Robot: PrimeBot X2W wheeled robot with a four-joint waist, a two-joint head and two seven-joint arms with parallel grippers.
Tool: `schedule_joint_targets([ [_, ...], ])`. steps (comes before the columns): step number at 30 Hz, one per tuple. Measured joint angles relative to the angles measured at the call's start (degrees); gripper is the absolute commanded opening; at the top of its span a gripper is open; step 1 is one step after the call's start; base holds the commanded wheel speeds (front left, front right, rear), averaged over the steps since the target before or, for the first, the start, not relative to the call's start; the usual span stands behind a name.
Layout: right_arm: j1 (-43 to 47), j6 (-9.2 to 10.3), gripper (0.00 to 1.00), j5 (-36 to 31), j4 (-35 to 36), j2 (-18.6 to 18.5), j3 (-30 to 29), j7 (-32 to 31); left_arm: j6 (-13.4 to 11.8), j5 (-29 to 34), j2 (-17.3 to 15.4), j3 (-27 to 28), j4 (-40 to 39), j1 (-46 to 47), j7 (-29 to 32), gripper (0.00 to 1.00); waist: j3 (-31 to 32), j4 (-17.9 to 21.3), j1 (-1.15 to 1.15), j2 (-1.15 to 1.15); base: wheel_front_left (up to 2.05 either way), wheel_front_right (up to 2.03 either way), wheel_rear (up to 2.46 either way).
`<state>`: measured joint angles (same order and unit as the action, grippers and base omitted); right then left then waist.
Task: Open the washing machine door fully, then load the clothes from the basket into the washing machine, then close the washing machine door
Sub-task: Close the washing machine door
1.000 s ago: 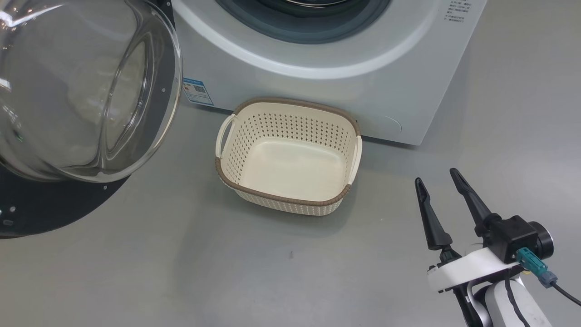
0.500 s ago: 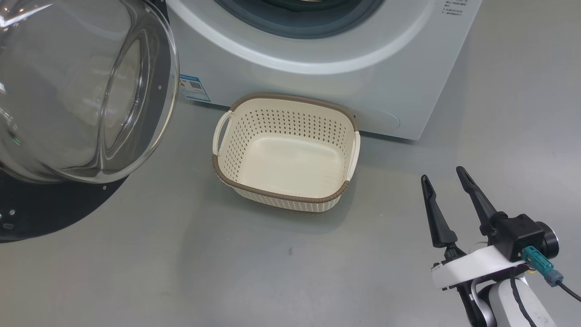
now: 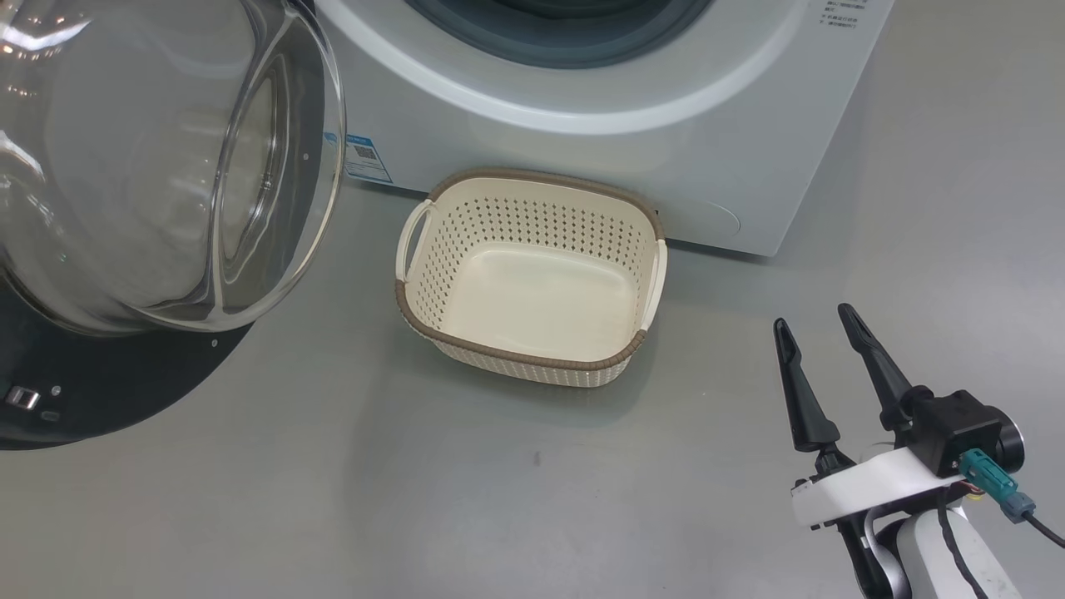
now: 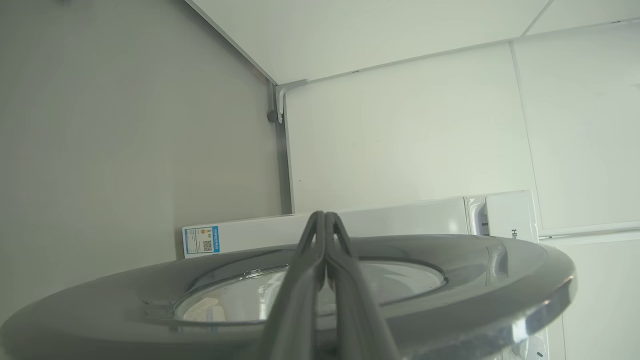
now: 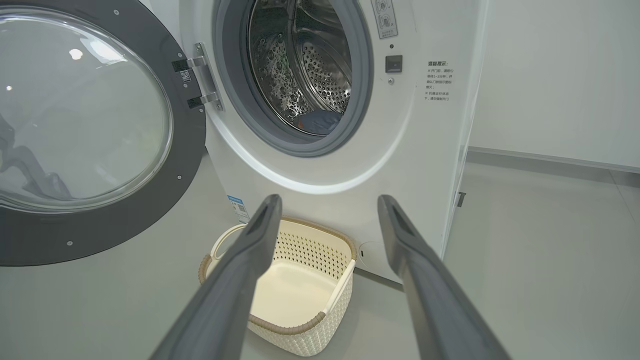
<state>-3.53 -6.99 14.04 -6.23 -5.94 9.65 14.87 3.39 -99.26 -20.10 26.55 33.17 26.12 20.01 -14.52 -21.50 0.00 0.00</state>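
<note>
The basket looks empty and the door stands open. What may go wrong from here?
1. The left gripper, jaws shut, is at the outer face of the washing machine door; pushing with shut jaws, it may slip on the glossy rim.
2. A blue patch lies low in the drum, behind the gasket; if it is cloth hanging forward, the door may pinch it.
3. The basket stands close before the washing machine; an arm may knock it.

On my head view the top edge cuts the washing machine [image 3: 582, 158], the left edge clips the washing machine door [image 3: 108, 399]; the blue label [image 3: 366, 160] is too small to read.
</note>
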Motion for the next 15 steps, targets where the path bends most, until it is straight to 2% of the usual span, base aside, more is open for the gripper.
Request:
schedule_joint_targets([
  [15,-0.2,0.0,1.0,0.1,0.0,0.1,0.0,0.0,1.5,-4.1,1.5,-0.6,-0.7,-0.7,7.7,0.0,-0.4,-0.4,0.0,0.0,0.0,0.0,0.0],
])
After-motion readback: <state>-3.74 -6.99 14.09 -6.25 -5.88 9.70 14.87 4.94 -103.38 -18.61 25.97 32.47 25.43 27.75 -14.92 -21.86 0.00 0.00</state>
